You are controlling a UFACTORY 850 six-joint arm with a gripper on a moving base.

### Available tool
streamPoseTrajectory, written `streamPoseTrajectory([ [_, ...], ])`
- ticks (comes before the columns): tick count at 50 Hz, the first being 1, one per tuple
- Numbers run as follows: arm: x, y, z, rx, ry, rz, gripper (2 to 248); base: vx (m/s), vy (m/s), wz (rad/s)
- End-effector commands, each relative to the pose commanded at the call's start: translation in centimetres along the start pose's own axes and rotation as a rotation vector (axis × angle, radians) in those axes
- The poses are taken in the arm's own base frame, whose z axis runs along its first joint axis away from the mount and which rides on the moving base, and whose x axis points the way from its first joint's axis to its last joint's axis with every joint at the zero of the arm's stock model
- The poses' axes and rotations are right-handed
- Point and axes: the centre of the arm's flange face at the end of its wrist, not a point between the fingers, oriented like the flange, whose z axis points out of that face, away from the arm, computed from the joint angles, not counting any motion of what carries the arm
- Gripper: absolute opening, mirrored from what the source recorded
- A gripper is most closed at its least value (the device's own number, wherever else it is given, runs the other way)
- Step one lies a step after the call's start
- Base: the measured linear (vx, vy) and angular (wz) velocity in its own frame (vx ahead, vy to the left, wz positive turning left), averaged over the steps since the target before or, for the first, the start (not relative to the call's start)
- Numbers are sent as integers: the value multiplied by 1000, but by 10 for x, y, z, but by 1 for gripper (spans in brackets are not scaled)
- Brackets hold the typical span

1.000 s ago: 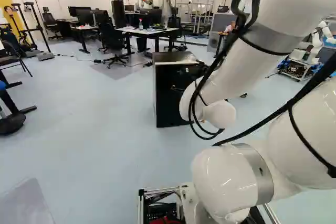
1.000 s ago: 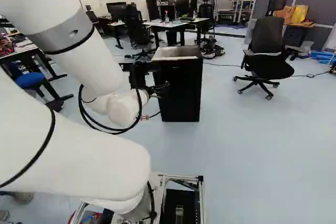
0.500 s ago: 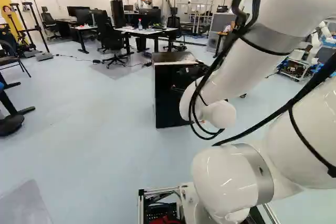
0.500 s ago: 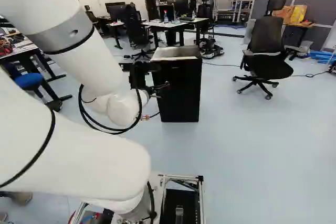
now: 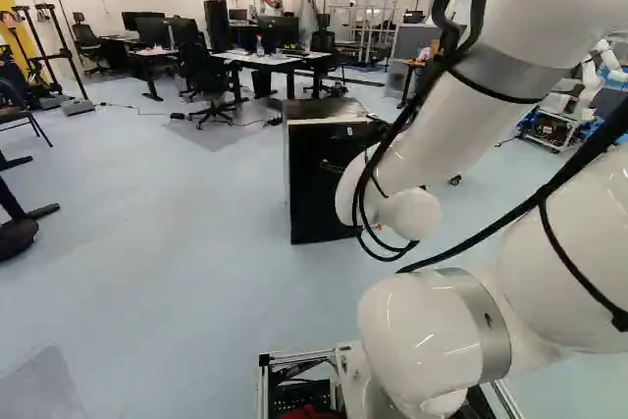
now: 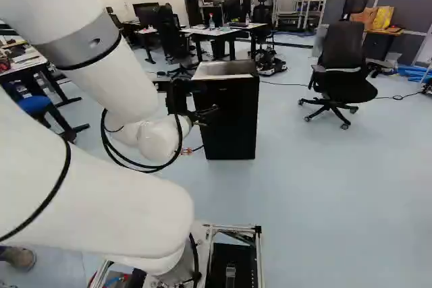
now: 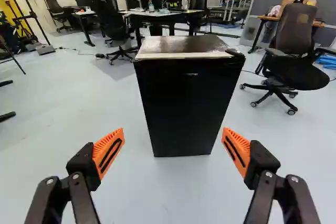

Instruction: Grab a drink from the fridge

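The gripper (image 6: pixel 210 115) reaches out in front of the black fridge (image 6: pixel 233 119) in the right base view. Seen from the wrist, the gripper (image 7: pixel 174 141) stands wide open, with nothing between its orange pads. Straight ahead of it, on the floor, is the fridge (image 7: pixel 186 103), upright, its door closed and its top silvery brown. Floor shows between the fingertips and the fridge's foot, so they look apart. In the left base view my arm covers the right part of the fridge (image 5: pixel 316 183). No drink is visible; the fridge's inside is hidden.
An office chair (image 6: pixel 343 65) stands to the right of the fridge. Behind the fridge are white desks (image 6: pixel 223 32) with monitors and more chairs. A cable runs over the floor beside it. At the right of the left base view is another robot (image 5: pixel 589 76).
The base has moved a little forward: the fridge looks slightly nearer, and things at the left have slid outward. The arm holds its pose against its lowest joint.
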Motion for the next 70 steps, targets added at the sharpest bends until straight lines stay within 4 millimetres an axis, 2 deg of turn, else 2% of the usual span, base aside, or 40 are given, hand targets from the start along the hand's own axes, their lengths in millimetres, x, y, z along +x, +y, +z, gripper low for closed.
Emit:
streamPoseTrajectory([
  [70, 0, 0, 0, 0, 0, 0, 247, 51, 40, -10],
])
